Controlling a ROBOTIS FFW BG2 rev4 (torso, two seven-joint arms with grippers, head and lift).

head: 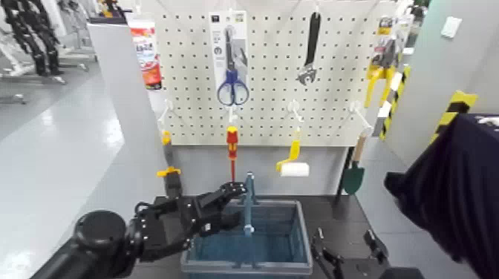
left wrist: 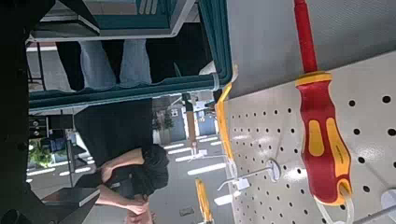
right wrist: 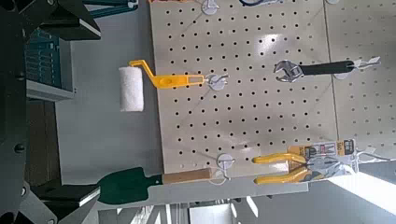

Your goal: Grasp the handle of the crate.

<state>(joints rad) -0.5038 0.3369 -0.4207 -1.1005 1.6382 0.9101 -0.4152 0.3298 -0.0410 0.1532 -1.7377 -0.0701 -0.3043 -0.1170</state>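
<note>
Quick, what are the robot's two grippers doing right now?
Left gripper: open, right by the blue handle, not closed on it.
Right gripper: open, holding nothing, beside the crate.

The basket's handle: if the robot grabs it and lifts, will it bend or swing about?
The handle is a slim plastic bar, so it will probably keep its shape but may flex a little. Spanning the basket as an arch, it likely pivots at its ends and could swing. The basket looks empty, so it should feel fairly light.

Adjustable wrench's hook end [head: 317,10] (cut off).
</note>
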